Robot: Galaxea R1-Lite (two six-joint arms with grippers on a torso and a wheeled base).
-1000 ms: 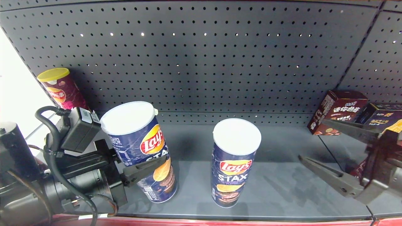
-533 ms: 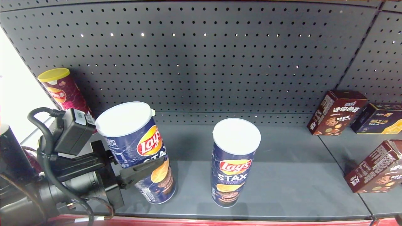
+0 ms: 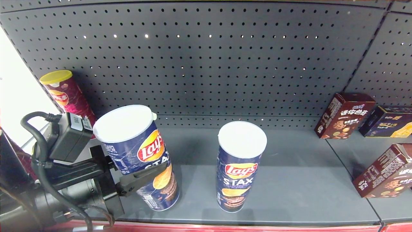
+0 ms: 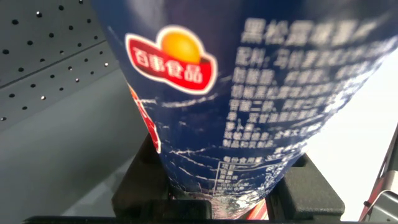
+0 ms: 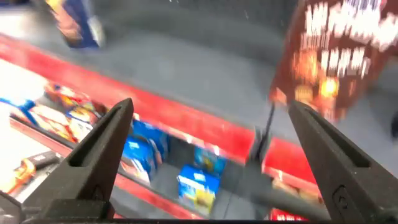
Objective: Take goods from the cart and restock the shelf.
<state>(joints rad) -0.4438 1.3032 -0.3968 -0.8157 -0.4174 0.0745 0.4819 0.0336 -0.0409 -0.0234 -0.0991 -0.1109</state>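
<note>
Since a second ago our left jaws and their blue chip can (image 3: 135,151) drift slightly toward the shelf's (image 3: 289,193) left end, and our right jaws leave the head view. The left jaws pinch the tilted can at mid-height; the left wrist view shows us its printed back. In the right wrist view the right jaws are spread wide and empty, before the red shelf edge (image 5: 186,118), near a brown box (image 5: 336,56). A second can (image 3: 239,167) stands upright, apart.

Left can (image 3: 141,158): shelf (image 3: 289,193) front, left of centre can (image 3: 239,167).
Corner can (image 3: 66,93): behind, far left.
Boxes (image 3: 344,116): right end.
</note>
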